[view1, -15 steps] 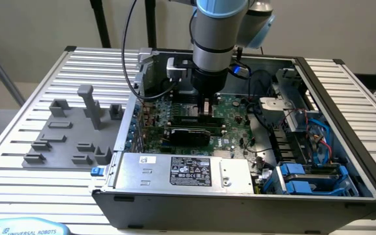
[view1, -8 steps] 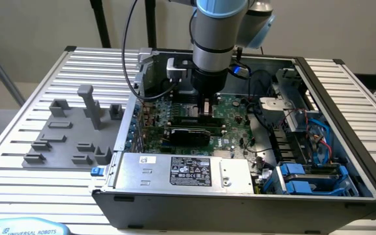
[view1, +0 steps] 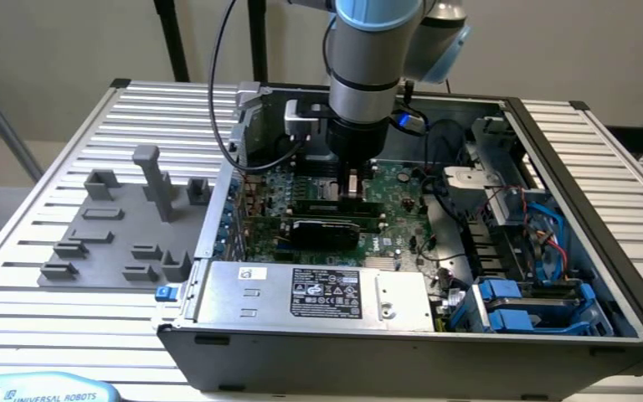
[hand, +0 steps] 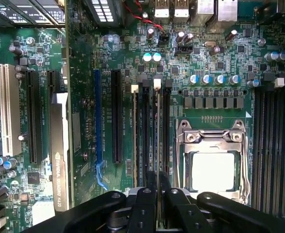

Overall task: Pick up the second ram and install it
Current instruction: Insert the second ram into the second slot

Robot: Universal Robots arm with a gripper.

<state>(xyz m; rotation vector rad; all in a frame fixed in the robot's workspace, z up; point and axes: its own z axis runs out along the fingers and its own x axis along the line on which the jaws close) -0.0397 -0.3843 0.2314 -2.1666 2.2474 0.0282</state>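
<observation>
While the gripper pinches the second ram edge-on between its nearly closed fingertips, the stick stands among the black memory slots beside the processor socket, near the motherboard's middle, with rear ports beyond.
</observation>
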